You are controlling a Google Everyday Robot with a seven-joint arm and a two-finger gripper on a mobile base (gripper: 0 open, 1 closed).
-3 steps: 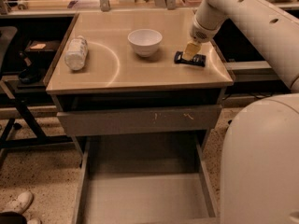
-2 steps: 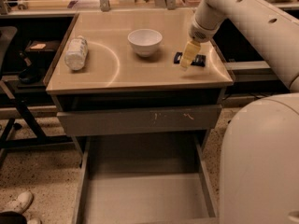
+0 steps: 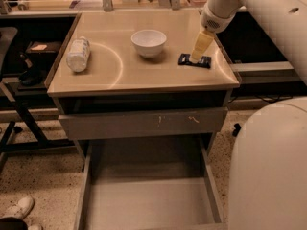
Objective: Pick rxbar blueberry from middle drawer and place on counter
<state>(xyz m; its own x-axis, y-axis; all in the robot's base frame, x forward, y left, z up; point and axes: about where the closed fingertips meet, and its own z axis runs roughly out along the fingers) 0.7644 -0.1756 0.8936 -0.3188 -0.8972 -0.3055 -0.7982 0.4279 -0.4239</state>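
The rxbar blueberry (image 3: 204, 62) lay flat on the bench (image 3: 144, 76) at the upper right of the frame, just right of the white bowl (image 3: 149, 42). The pincer (image 3: 196, 57) pointed down at the bar's left end; whether it was clenched or released could not be told. The middle drawer (image 3: 148, 202) stood open below.

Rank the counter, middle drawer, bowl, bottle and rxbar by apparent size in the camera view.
1. counter
2. middle drawer, unsure: it is nearer the camera and cut off by the frame
3. bowl and bottle look alike, so no ranking
4. rxbar blueberry, smallest, under the hand near the counter's right edge
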